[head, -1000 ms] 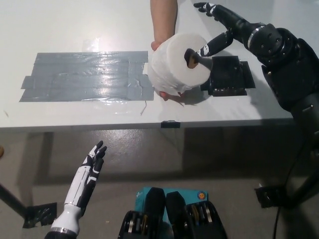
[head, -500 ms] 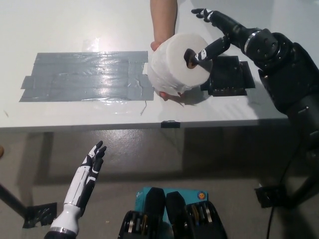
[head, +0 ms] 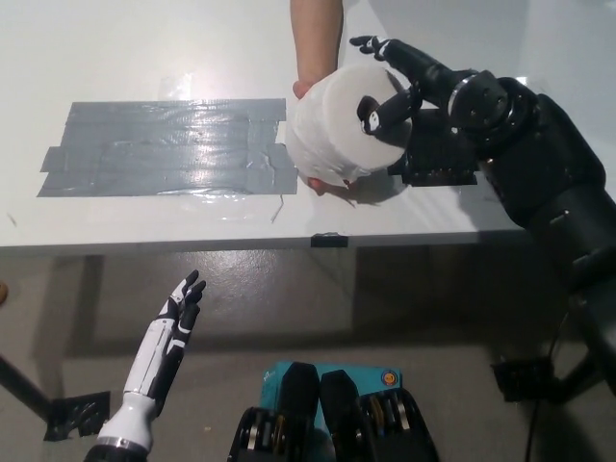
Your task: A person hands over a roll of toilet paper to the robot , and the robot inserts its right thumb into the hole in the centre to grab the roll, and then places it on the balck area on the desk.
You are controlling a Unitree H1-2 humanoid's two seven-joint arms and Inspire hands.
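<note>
A person's hand [head: 318, 91] holds a white roll of toilet paper [head: 342, 130] above the desk's near edge, its dark centre hole [head: 367, 108] facing right. My black right hand [head: 404, 82] is at the roll: its thumb goes into the hole while the other fingers stay spread over the roll's top, not closed on it. The grey taped area [head: 168, 147] lies on the white desk [head: 144, 48] left of the roll. My white left hand [head: 171, 332] rests open, low at the lower left, below the desk edge.
A small black block [head: 448, 154] sits on the desk right of the roll, partly under my right arm. A small dark clip [head: 327, 239] marks the desk's front edge. Below the desk is grey floor.
My right hand has moved left toward the roll; its thumb now sits deeper in the hole and its fingers reach over the roll's top. The roll and the person's hand have stayed put.
</note>
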